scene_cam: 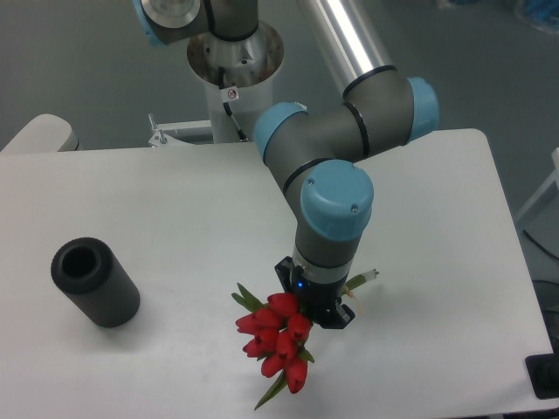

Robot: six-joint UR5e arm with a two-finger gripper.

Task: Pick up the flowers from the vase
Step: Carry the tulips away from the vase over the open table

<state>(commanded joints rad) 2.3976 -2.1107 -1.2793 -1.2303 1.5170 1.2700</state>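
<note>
The flowers, red tulip buds with green leaves, were held up in the gripper; the dark vase stood empty, far left.

no readable text anywhere tbh — just a tiny round red-and-white warning sticker on the arm's base column, too small to make out

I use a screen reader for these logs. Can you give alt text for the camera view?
The robot's hand is holding a bunch of red tulip flowers above the white table, stems poking out behind it. The dark vase stands empty, far off to the left.
</note>
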